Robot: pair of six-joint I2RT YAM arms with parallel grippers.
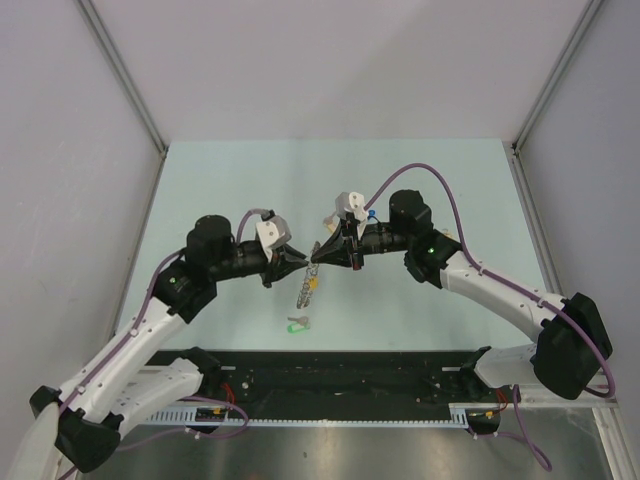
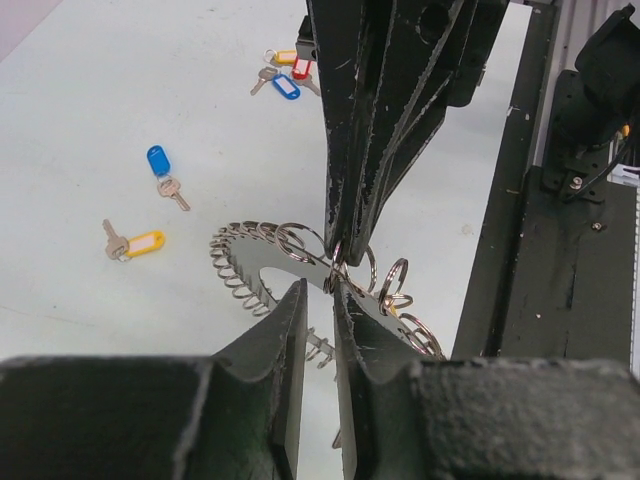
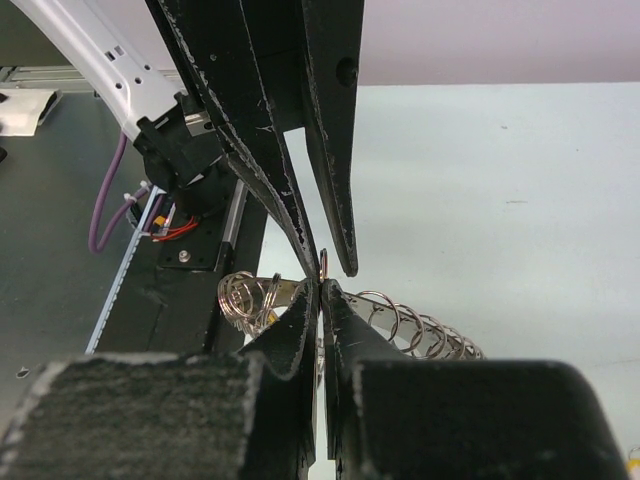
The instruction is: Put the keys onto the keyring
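The keyring (image 1: pixel 305 287) is a flat metal ring fringed with small split rings (image 2: pixel 240 262), and it hangs tilted between both arms above the table. My right gripper (image 3: pixel 320 287) is shut on one small split ring (image 3: pixel 322 262) at the keyring's top edge. My left gripper (image 2: pixel 320 288) faces it tip to tip; its jaws stand a little apart on either side of that same ring, without gripping it. Loose keys lie on the table: a blue-tagged key (image 2: pixel 158 160), a yellow-tagged key (image 2: pixel 140 243), a small bunch (image 2: pixel 285 72) and a green-tagged key (image 1: pixel 297 323).
The black base rail (image 1: pixel 330 375) runs along the near table edge, just below the green-tagged key. Grey walls close the table at the back and on both sides. The right arm's wrist (image 1: pixel 410 212) hangs over the far keys.
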